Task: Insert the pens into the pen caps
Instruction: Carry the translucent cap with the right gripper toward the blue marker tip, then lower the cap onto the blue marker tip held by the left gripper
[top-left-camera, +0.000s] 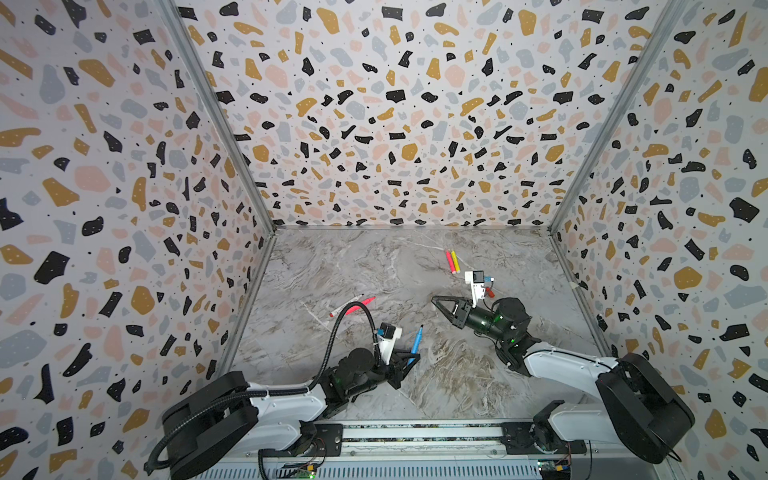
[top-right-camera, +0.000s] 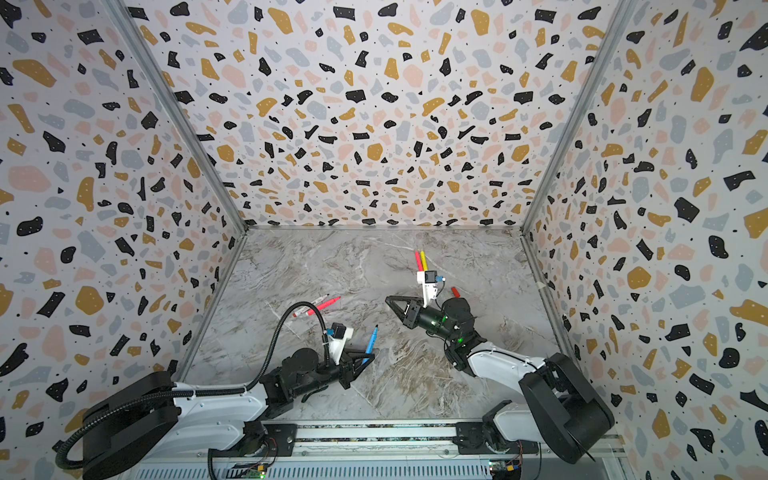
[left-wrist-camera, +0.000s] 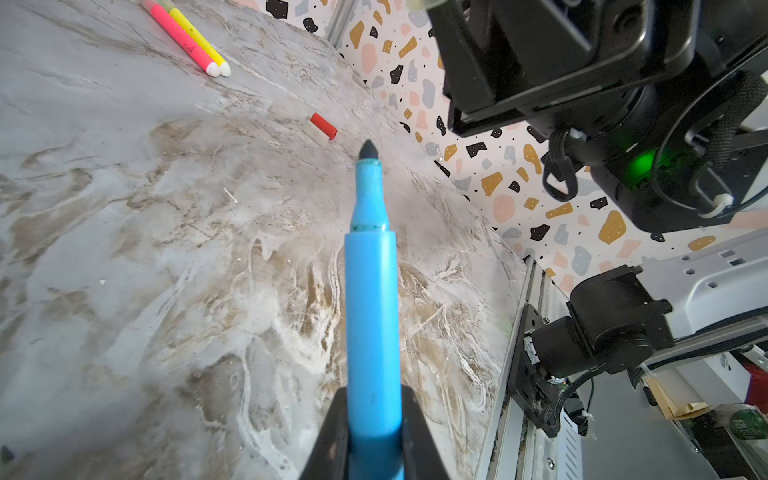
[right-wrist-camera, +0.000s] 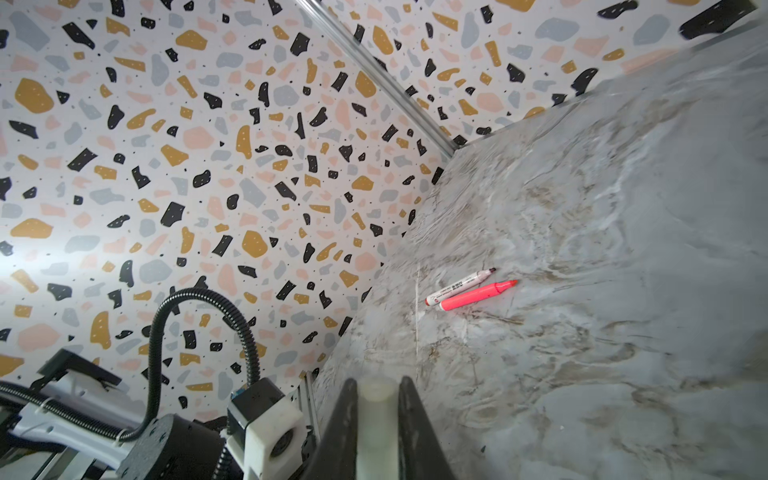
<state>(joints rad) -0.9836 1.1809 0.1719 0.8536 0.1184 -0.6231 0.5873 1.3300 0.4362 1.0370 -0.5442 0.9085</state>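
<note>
Clamping the back end of the blue pen (left-wrist-camera: 371, 299), the left gripper (top-left-camera: 409, 359) is the nearer of the 2 grippers in both top views. Its fingers are clenched on the barrel, and the pen's long axis runs from near to far with the bare dark nib leading. Just beyond that nib and slightly to its right, the right gripper (top-left-camera: 437, 302) is pinched on a pale cap (right-wrist-camera: 375, 409), which lies lengthwise between the fingers. Whether its open mouth faces outward I cannot tell. Those fingers point leftward across the blue pen's line, not back along it, so I judge the coming move turns on swinging cap and nib onto 1 shared axis. The 2 are near but apart. Left of the blue pen and farther out, the white-barrelled pen (right-wrist-camera: 457, 286) and a pink-red pen (right-wrist-camera: 478, 295) lie side by side. Right of the nib and farther, a red cap (left-wrist-camera: 324, 126) lies loose. Farthest beyond the blue pen, the yellow pen (left-wrist-camera: 198, 38) and another pink pen (left-wrist-camera: 180, 37) lie parallel, touching.
</note>
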